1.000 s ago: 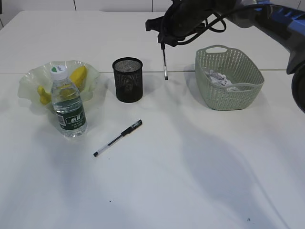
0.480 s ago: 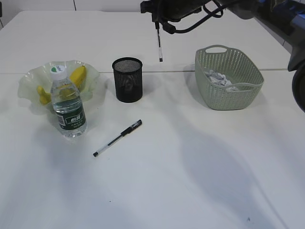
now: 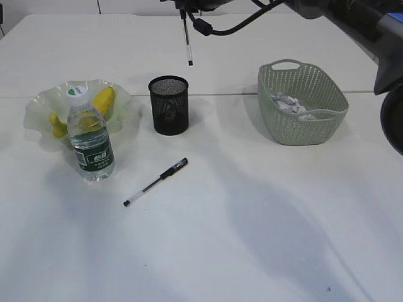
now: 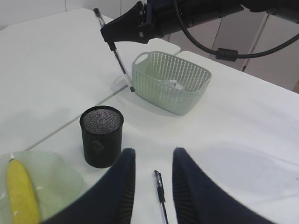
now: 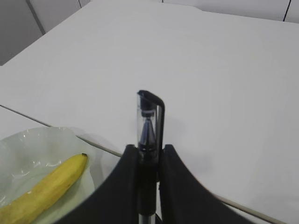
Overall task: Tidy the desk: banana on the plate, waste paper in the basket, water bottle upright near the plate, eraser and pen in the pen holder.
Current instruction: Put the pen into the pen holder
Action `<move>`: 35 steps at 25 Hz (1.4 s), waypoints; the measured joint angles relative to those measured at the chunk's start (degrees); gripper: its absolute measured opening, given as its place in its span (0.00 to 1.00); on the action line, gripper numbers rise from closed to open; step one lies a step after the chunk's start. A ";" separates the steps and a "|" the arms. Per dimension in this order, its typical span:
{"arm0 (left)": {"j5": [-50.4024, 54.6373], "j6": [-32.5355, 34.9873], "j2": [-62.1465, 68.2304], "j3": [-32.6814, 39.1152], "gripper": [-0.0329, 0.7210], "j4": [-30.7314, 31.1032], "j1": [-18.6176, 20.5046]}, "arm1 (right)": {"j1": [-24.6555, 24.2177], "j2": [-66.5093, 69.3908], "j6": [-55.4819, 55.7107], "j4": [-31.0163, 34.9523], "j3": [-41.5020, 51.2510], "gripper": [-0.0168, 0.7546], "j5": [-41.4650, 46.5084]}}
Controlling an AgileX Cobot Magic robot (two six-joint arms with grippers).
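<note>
One pen (image 3: 187, 41), clamped upright in our right jaws, has risen and shifted left to hang just far-right of the pen holder (image 3: 169, 105); the second pen (image 3: 155, 182) lies on the near surface below our left jaws, parted and empty.

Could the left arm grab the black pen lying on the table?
Probably yes: the left end effector hangs well above the black pen on the white table, its fingers apart and empty, with nothing between them.
</note>
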 joint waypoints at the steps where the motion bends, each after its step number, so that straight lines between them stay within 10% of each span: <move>1: 0.00 0.00 0.00 0.00 0.28 0.00 0.00 | 0.25 0.00 -0.29 0.00 0.00 0.11 -0.04; 35: 0.00 0.00 0.00 0.00 0.28 0.24 0.00 | 4.66 -0.76 -8.55 0.14 -0.02 0.10 -6.09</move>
